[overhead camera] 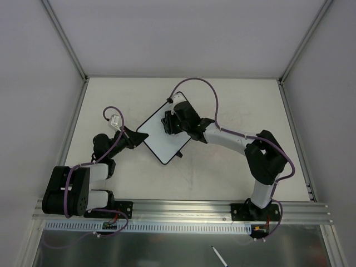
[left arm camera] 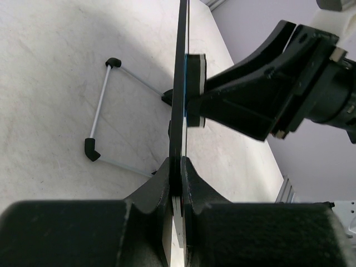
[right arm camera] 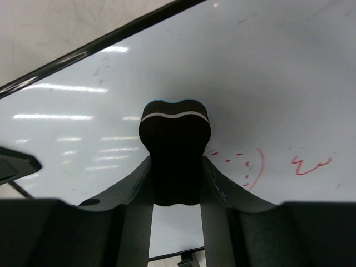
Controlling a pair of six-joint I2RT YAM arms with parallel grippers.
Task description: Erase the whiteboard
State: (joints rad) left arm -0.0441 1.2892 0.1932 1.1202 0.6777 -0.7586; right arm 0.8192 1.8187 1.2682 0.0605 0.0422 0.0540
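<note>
The whiteboard (overhead camera: 161, 138) is a white board with a black rim, lying skewed mid-table. My left gripper (overhead camera: 135, 139) is shut on its left edge; in the left wrist view the board (left arm camera: 181, 83) shows edge-on between my fingers (left arm camera: 194, 183). My right gripper (overhead camera: 168, 122) is shut on the black bone-shaped eraser (right arm camera: 174, 150) and presses it on the board face (right arm camera: 278, 83). Red marks (right arm camera: 311, 164) and a red arc (right arm camera: 257, 169) remain right of the eraser. The eraser also shows against the board in the left wrist view (left arm camera: 194, 89).
A thin metal stand with black ends (left arm camera: 100, 111) lies on the table behind the board in the left wrist view. White walls enclose the table; an aluminium rail (overhead camera: 183, 208) runs along the near edge. A pen (overhead camera: 219, 256) lies below the rail.
</note>
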